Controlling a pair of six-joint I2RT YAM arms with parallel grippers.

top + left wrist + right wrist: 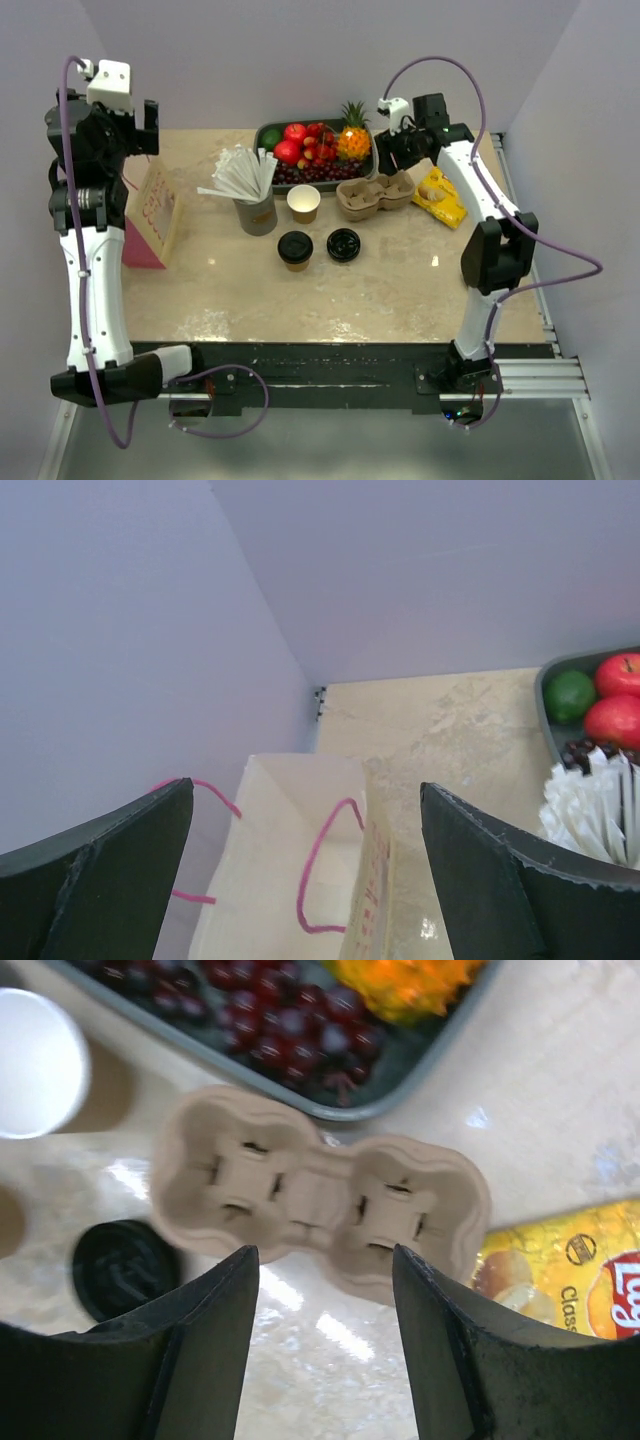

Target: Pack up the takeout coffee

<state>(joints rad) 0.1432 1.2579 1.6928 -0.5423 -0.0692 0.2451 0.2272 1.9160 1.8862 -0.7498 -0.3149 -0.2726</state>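
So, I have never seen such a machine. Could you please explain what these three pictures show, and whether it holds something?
These are two robot arms fixed at the near edge of a table. One picture looks down from above; the other two come from a small camera on each wrist, so the dark shapes at the bottom are that arm's own fingers.

On the table: a lidded coffee cup, a loose black lid, an open paper cup, a cardboard cup carrier, a fruit tray, a chip bag, a holder of white packets and a paper bag.

The left gripper is open above the bag. The right gripper hangs over the carrier. Nothing is held.
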